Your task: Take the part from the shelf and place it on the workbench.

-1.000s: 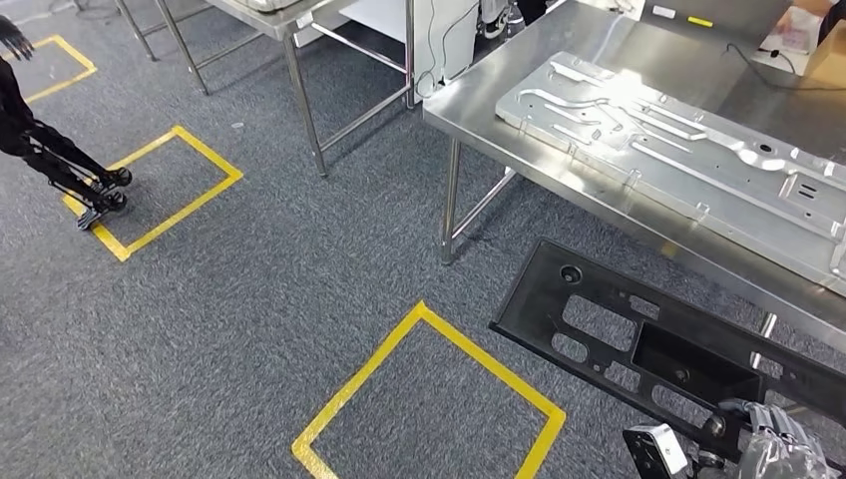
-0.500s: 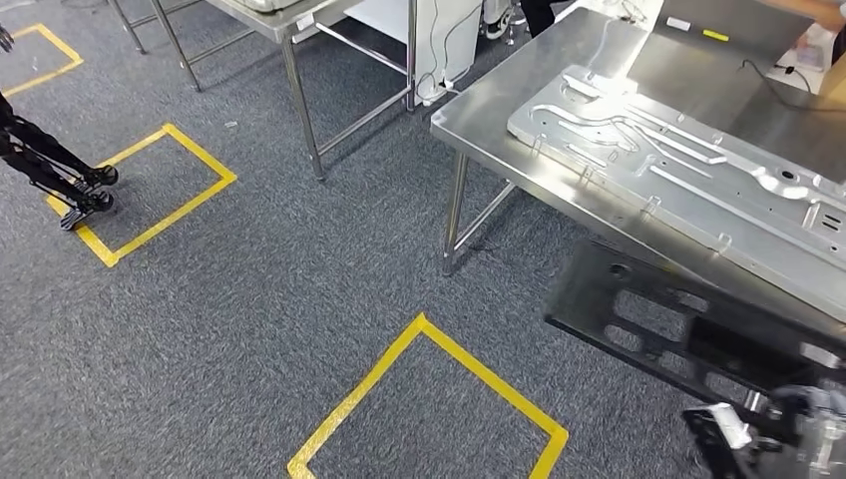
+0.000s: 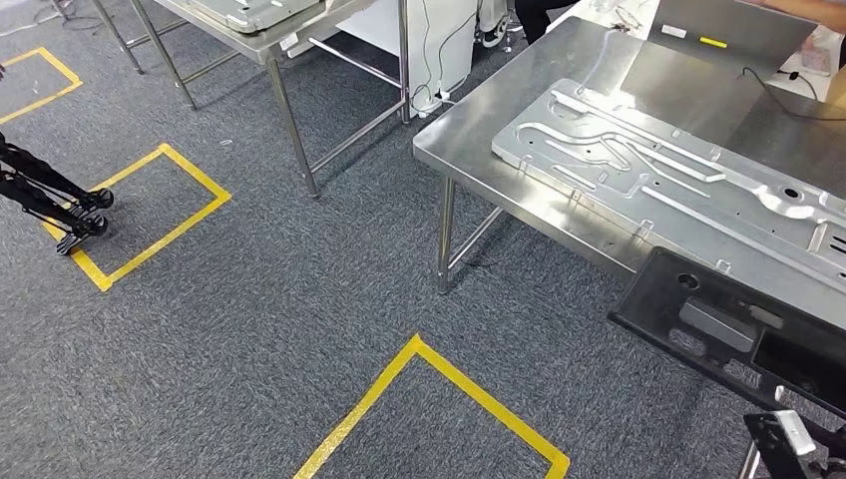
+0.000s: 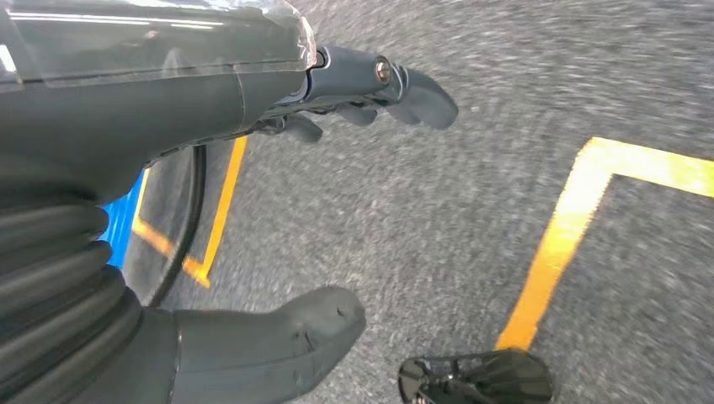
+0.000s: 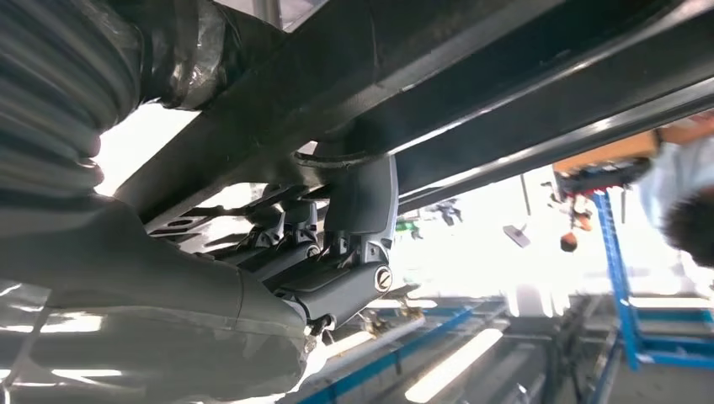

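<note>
Right hand (image 5: 337,252) gripping the part (image 3: 743,334) by its edge, fingers (image 5: 358,210) clamped on its black frame. Left hand (image 4: 278,210) hanging over the carpet, fingers (image 4: 412,88) apart, carrying nothing.

Part now riding at the lower right of the head view, near end reaching over the counter (image 3: 479,150) edge; a second ago sitting further left, fully over the floor, short of the edge. Whole scene also shifting between frames, so camera and body turning and closing in, not the counter moving. Yellow floor square (image 3: 439,399) sliding lower in view, consistent with stepping forward.

Meaning for the task: carry phase nearly over, placement probably next. Part not yet set down, weight on the right hand alone as far as visible.

Beyond the part, aluminium plate (image 3: 678,185) taking up much of the counter top just past that edge. Likely risk: landing the part on the plate or leaving it hanging off the edge. Further back, cable (image 3: 788,85) and a second bench (image 3: 259,15).
</note>
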Tool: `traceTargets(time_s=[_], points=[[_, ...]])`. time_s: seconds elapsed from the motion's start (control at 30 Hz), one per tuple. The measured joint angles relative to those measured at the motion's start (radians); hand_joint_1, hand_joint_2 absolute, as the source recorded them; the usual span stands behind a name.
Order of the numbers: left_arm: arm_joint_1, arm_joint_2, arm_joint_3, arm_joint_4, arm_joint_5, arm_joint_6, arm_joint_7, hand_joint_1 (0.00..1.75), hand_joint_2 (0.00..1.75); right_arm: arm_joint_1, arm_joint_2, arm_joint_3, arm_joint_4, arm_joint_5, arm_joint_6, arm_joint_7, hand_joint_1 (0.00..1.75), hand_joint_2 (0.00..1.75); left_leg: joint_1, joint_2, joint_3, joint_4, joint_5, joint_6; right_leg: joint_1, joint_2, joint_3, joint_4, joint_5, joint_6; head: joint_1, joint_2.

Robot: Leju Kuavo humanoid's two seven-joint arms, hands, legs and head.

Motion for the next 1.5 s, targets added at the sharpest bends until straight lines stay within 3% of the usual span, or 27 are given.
traceTargets(time_s=[0.07, 0.1, 0.13, 0.2, 0.27, 0.33, 0.4, 0.47, 0.57, 0.6, 0.63, 0.7, 0.77, 0.83, 0.93, 1.03, 1.1, 1.13, 1.23, 1.3, 1.4, 1.47, 1.5], points=[[0.003, 0.002, 0.000, 0.000, 0.000, 0.000, 0.001, 0.00, 1.75, -0.015, -0.008, -0.052, 0.010, -0.006, 0.035, -0.034, 1.75, 1.75, -0.001, 0.000, -0.074, 0.082, -0.044, -0.001, 0.002, 0.003, 0.017, 0.000, -0.016, -0.003, 0.000, 0.000], [0.006, 0.004, 0.000, 0.000, -0.001, 0.000, 0.001, 0.00, 1.75, -0.024, -0.012, -0.083, 0.016, -0.007, 0.049, -0.053, 1.75, 1.75, -0.002, 0.000, -0.093, 0.081, -0.041, 0.001, 0.004, 0.004, 0.029, 0.000, -0.025, -0.003, 0.000, 0.000], [0.008, 0.005, 0.001, 0.000, -0.001, 0.000, 0.001, 0.00, 1.75, -0.033, -0.016, -0.115, 0.021, -0.007, 0.060, -0.069, 1.75, 1.75, -0.004, 0.000, -0.099, 0.050, -0.016, 0.005, 0.004, 0.005, 0.042, 0.000, -0.035, -0.002, 0.000, 0.000], [0.011, 0.007, 0.001, 0.000, -0.002, 0.000, 0.001, 0.00, 1.75, -0.050, -0.024, -0.170, 0.030, -0.008, 0.071, -0.087, 1.75, 1.75, -0.010, 0.000, -0.084, -0.063, 0.085, 0.019, 0.005, 0.006, 0.068, 0.000, -0.055, 0.003, 0.000, 0.000], [0.013, 0.009, 0.000, 0.000, -0.003, -0.001, 0.000, 0.00, 1.75, -0.065, -0.029, -0.209, 0.039, -0.008, 0.077, -0.098, 1.75, 1.75, -0.017, 0.001, -0.072, -0.140, 0.147, 0.031, 0.006, 0.009, 0.079, -0.002, -0.071, 0.013, 0.000, 0.000], [0.013, 0.012, 0.000, 0.000, -0.006, -0.001, -0.002, 0.00, 1.75, -0.076, -0.037, -0.237, 0.043, -0.008, 0.088, -0.109, 1.75, 1.75, -0.021, 0.001, -0.067, -0.162, 0.151, 0.040, 0.006, 0.012, 0.086, -0.001, -0.072, 0.027, -0.001, 0.000], [0.013, 0.013, 0.001, 0.000, -0.009, -0.001, -0.002, 0.00, 1.75, -0.086, -0.050, -0.260, 0.043, -0.007, 0.104, -0.119, 1.75, 1.75, -0.017, 0.000, -0.041, -0.182, 0.156, 0.050, 0.004, 0.011, 0.090, 0.015, -0.070, 0.039, -0.001, 0.000], [0.010, 0.013, 0.001, 0.000, -0.009, -0.001, -0.003, 0.00, 1.75, -0.101, -0.062, -0.280, 0.042, -0.007, 0.114, -0.126, 1.75, 1.75, -0.012, 0.000, -0.011, -0.201, 0.154, 0.057, 0.001, 0.010, 0.054, 0.086, -0.089, 0.047, -0.001, 0.000], [0.008, 0.014, 0.001, 0.000, -0.010, -0.002, -0.001, 0.00, 1.75, -0.114, -0.068, -0.294, 0.040, -0.007, 0.123, -0.132, 1.75, 1.75, -0.011, -0.002, 0.015, -0.208, 0.136, 0.060, -0.003, 0.010, -0.059, 0.231, -0.152, 0.059, 0.000, 0.000], [0.009, 0.014, 0.001, 0.000, -0.011, -0.003, -0.001, 0.00, 1.75, -0.115, -0.068, -0.294, 0.040, -0.007, 0.124, -0.133, 1.75, 1.75, -0.011, -0.003, 0.025, -0.208, 0.128, 0.059, -0.005, 0.009, -0.081, 0.239, -0.153, 0.062, 0.000, 0.000], [0.010, 0.014, 0.001, 0.000, -0.011, -0.003, -0.001, 0.00, 1.75, -0.116, -0.069, -0.294, 0.039, -0.007, 0.125, -0.133, 1.75, 1.75, -0.011, -0.004, 0.037, -0.208, 0.118, 0.057, -0.007, 0.009, -0.086, 0.215, -0.131, 0.063, 0.000, 0.000], [0.012, 0.013, 0.001, 0.000, -0.011, -0.003, -0.001, 0.00, 1.75, -0.119, -0.069, -0.294, 0.035, -0.007, 0.124, -0.133, 1.75, 1.75, -0.010, -0.004, 0.063, -0.209, 0.098, 0.052, -0.007, 0.007, -0.064, 0.105, -0.034, 0.059, 0.000, 0.000], [0.010, 0.013, 0.001, 0.001, -0.011, -0.004, -0.001, 0.00, 1.75, -0.122, -0.069, -0.294, 0.031, -0.008, 0.123, -0.133, 1.75, 1.75, -0.010, -0.005, 0.077, -0.210, 0.082, 0.042, 0.001, 0.003, -0.049, 0.023, 0.025, 0.049, 0.000, 0.000], [0.008, 0.013, 0.001, 0.001, -0.012, -0.004, -0.001, 0.00, 1.75, -0.124, -0.070, -0.294, 0.027, -0.008, 0.123, -0.132, 1.75, 1.75, -0.011, -0.006, 0.088, -0.210, 0.075, 0.028, 0.008, 0.001, -0.047, 0.007, 0.026, 0.033, 0.001, 0.000], [0.004, 0.013, 0.001, 0.001, -0.012, -0.004, -0.002, 0.00, 1.75, -0.127, -0.072, -0.294, 0.018, -0.014, 0.117, -0.130, 1.75, 1.75, -0.010, -0.003, 0.082, -0.163, 0.067, 0.015, 0.003, 0.004, -0.015, -0.006, 0.023, 0.011, 0.000, 0.000], [-0.001, 0.013, 0.001, 0.001, -0.013, -0.003, -0.003, 0.00, 1.75, -0.128, -0.073, -0.293, 0.009, -0.028, 0.099, -0.124, 1.75, 1.75, -0.008, -0.002, -0.025, 0.012, 0.011, 0.008, 0.003, 0.001, 0.011, -0.011, 0.006, -0.003, -0.001, 0.000], [0.002, 0.013, 0.001, 0.001, -0.013, -0.003, -0.001, 0.00, 1.75, -0.128, -0.073, -0.290, 0.007, -0.031, 0.088, -0.116, 1.75, 1.75, -0.008, -0.002, -0.091, 0.077, -0.025, 0.005, 0.004, 0.003, 0.029, -0.011, -0.010, -0.003, -0.001, 0.000], [0.004, 0.013, 0.001, 0.001, -0.013, -0.003, -0.001, 0.00, 1.75, -0.128, -0.073, -0.289, 0.007, -0.031, 0.084, -0.112, 1.75, 1.75, -0.008, -0.002, -0.101, 0.063, -0.014, 0.006, 0.004, 0.004, 0.040, -0.011, -0.019, -0.002, -0.001, 0.000], [0.006, 0.013, 0.001, 0.001, -0.014, -0.003, 0.001, 0.00, 1.75, -0.129, -0.073, -0.281, 0.007, -0.029, 0.074, -0.102, 1.75, 1.75, -0.012, -0.001, -0.072, -0.101, 0.114, 0.017, 0.005, 0.006, 0.077, -0.010, -0.048, 0.006, 0.000, 0.000], [0.006, 0.014, 0.001, 0.001, -0.015, -0.003, 0.002, 0.00, 1.75, -0.130, -0.074, -0.271, 0.007, -0.025, 0.067, -0.096, 1.75, 1.75, -0.017, -0.001, -0.057, -0.160, 0.155, 0.027, 0.007, 0.007, 0.090, -0.009, -0.061, 0.018, 0.000, 0.000], [0.007, 0.014, 0.001, 0.001, -0.016, -0.003, 0.002, 0.00, 1.75, -0.129, -0.076, -0.254, 0.009, -0.021, 0.057, -0.084, 1.75, 1.75, -0.016, -0.004, -0.038, -0.176, 0.164, 0.042, 0.007, 0.009, 0.095, 0.012, -0.059, 0.036, 0.000, 0.000], [0.005, 0.013, 0.001, 0.001, -0.016, -0.003, 0.002, 0.00, 1.75, -0.128, -0.078, -0.242, 0.011, -0.021, 0.050, -0.075, 1.75, 1.75, -0.012, -0.004, -0.018, -0.189, 0.163, 0.052, 0.004, 0.008, 0.063, 0.075, -0.073, 0.043, 0.001, 0.000], [0.004, 0.013, 0.001, 0.001, -0.016, -0.003, 0.001, 0.00, 1.75, -0.127, -0.079, -0.235, 0.012, -0.021, 0.046, -0.068, 1.75, 1.75, -0.012, -0.004, -0.012, -0.193, 0.160, 0.055, 0.002, 0.007, 0.030, 0.128, -0.093, 0.047, 0.002, 0.000]])
